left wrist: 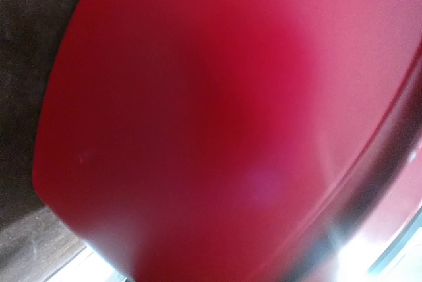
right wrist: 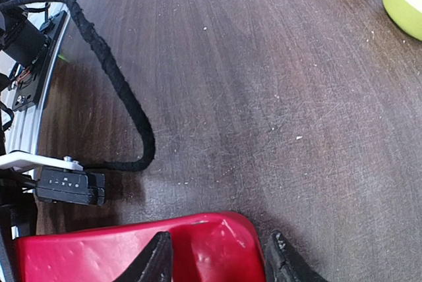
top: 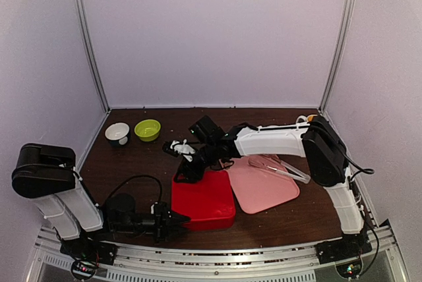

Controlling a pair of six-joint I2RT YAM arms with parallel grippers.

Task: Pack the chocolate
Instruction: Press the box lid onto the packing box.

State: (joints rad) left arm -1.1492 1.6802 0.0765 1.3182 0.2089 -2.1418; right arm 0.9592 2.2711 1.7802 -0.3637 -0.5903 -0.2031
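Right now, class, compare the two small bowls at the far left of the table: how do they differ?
The white bowl is white inside with a dark outside; the green bowl is lime green throughout. The white bowl sits nearer the left wall, the green bowl to its right, slightly wider. Both stand upright on the brown table, close together.

Our two arms [top: 277,140] wear white shells over black joints. Black fingertips [right wrist: 158,259] taper to points. A black braided cable [right wrist: 119,91] loops from the left arm [top: 62,196]; the bases are black.
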